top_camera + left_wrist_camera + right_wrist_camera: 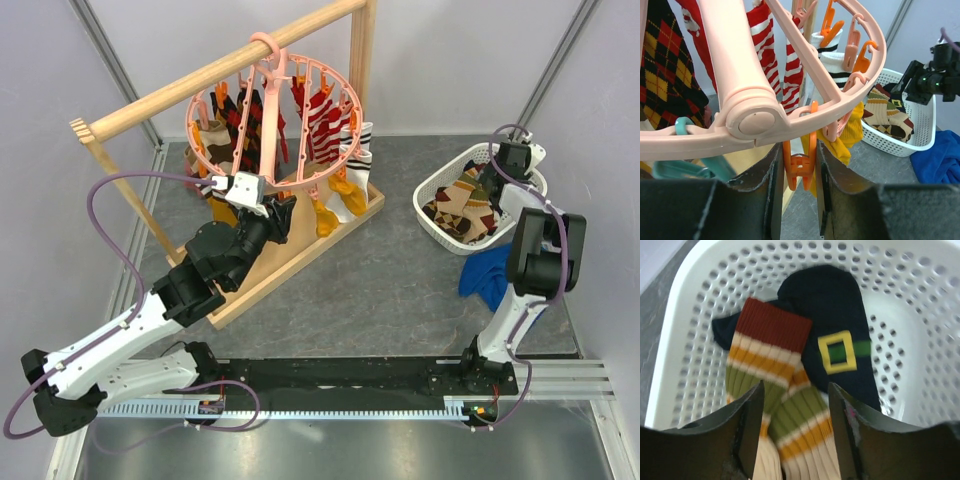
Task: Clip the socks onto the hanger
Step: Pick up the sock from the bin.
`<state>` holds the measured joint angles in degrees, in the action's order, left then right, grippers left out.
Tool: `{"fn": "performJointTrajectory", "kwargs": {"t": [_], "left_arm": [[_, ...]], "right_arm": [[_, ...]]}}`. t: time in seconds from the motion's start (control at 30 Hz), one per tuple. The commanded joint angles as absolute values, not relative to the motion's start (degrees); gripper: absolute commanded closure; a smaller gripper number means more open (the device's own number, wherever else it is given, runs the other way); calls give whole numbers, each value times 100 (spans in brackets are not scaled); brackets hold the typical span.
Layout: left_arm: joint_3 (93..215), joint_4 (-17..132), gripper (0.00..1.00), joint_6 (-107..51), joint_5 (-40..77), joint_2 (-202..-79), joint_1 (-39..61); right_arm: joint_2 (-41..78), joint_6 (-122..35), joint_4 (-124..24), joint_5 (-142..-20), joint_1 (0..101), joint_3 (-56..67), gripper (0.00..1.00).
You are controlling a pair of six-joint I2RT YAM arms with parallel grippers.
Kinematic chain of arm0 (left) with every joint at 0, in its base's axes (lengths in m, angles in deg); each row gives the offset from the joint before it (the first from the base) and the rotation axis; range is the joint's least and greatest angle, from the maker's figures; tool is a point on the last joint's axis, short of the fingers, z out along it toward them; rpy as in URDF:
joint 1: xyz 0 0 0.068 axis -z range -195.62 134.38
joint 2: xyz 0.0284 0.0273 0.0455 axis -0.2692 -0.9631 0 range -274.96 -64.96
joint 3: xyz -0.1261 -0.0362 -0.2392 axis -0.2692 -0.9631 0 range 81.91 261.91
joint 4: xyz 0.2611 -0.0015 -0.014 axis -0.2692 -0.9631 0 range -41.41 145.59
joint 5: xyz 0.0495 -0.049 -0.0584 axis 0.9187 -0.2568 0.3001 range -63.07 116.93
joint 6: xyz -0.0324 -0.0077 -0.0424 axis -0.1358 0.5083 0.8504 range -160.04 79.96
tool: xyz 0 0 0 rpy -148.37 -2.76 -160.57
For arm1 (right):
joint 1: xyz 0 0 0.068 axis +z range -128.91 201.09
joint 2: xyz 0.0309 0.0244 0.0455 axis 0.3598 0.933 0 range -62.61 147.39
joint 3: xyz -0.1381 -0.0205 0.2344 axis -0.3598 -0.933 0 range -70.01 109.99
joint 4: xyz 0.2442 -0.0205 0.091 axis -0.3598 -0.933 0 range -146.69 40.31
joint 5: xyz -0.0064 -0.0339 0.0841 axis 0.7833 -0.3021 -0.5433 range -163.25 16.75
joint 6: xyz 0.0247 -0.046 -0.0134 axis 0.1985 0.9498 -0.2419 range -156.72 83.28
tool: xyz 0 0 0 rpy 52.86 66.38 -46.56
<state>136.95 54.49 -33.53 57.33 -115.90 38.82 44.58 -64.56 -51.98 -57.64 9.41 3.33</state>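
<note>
Below the hanger [755, 120], the left gripper [800, 165] pinches an orange clip [800, 175]. Far to the hanger's right, the right gripper [795, 405] stands open astride a striped sock [767, 345].

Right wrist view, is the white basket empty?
No, a striped sock and a navy buckle-print sock lie in the white basket.

No readable text or labels

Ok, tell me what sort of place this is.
Probably a robot lab cell: two arms bolted at the edge of a grey table, bare walls with metal frame posts, and a staged hanger on a wooden rail and a basket of socks.
</note>
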Motion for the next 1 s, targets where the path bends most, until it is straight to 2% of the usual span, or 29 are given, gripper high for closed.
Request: {"fn": "performJointTrajectory", "kwargs": {"t": [0.0, 0.07, 0.17, 0.53, 0.63, 0.67, 0.83, 0.97], "left_arm": [[13561, 5041, 98, -3520, 5436, -11602, 3844], [13569, 5049, 98, -3511, 5374, -11620, 3826], [13569, 5032, 98, -3485, 5330, -11673, 3800], [13561, 4997, 98, -3301, 5040, -11734, 3615], [13561, 4997, 98, -3283, 5005, -11735, 3589], [13561, 4997, 98, -3283, 4996, -11726, 3580], [13552, 4997, 98, -3257, 4970, -11708, 3571], [13543, 4997, 98, -3213, 4891, -11673, 3554]], "right_arm": [[5154, -6643, -4477, -6314, 782, 1102, 43], [5505, -6634, -4434, -6428, 756, 1391, 51], [5866, -6617, -4416, -6481, 747, 1681, 56], [6474, -6687, -4547, -6631, 729, 1894, 59], [6474, -6617, -4609, -6640, 729, 1903, 72], [6457, -6582, -4618, -6648, 720, 1894, 79], [6080, -6336, -4688, -6675, 720, 1824, 97], [5596, -6186, -4688, -6719, 738, 1648, 100]]}}
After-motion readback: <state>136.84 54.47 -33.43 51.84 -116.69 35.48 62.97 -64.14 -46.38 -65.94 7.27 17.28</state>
